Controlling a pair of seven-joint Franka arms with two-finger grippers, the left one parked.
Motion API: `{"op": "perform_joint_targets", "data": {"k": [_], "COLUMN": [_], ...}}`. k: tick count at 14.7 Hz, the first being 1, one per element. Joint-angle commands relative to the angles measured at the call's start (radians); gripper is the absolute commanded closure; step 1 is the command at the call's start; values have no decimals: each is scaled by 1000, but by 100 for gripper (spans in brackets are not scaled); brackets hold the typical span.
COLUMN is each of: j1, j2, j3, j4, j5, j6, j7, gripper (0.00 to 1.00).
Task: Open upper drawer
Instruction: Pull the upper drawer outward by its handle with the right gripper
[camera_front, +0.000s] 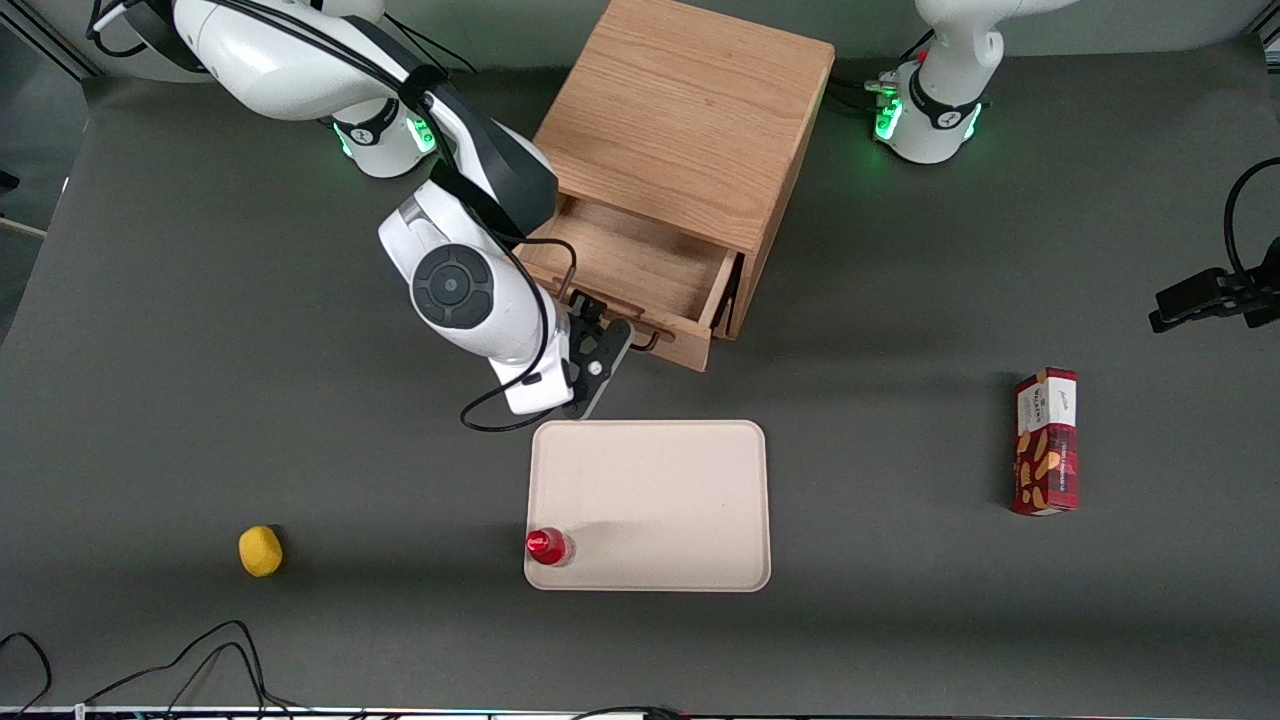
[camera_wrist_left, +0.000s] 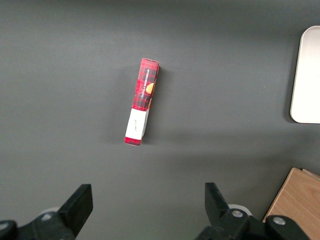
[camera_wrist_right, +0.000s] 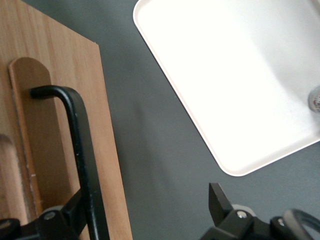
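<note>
- One wooden cabinet (camera_front: 690, 110), boxy, light oak, standing on the table between the two arm bases.
- One upper drawer (camera_front: 640, 275), pulled part way out toward the front camera, its shallow inside bare; one thin black wire handle (camera_wrist_right: 82, 145) on its front.
- One cream tray (camera_front: 650, 470), nearer the front camera than the drawer, just apart from it.
- One small red-capped bottle (camera_front: 547, 546), upright on the tray's near corner.
- One yellow lemon-like object (camera_front: 260, 551), toward the working arm's end.
- One red snack box (camera_front: 1046, 441), lying flat toward the parked arm's end.
- Surface: dark grey matte table (camera_front: 200, 350); loose black cables along its near edge.
- One gripper (camera_front: 600, 335) at the drawer front, fingers spread apart; one finger (camera_wrist_right: 75, 212) is seen just beside the handle bar, the other off it over the table; contact cannot be told.
</note>
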Motion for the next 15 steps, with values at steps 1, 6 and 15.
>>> {"op": "perform_joint_targets", "data": {"k": [1, 6, 15], "j1": [14, 14, 3], "j2": [27, 46, 79], "j3": [-29, -59, -101], "j4": [53, 83, 133], "j5": [-11, -13, -13], "j6": [5, 26, 54], "j7": [-30, -78, -125], "gripper": [0, 0, 0]}}
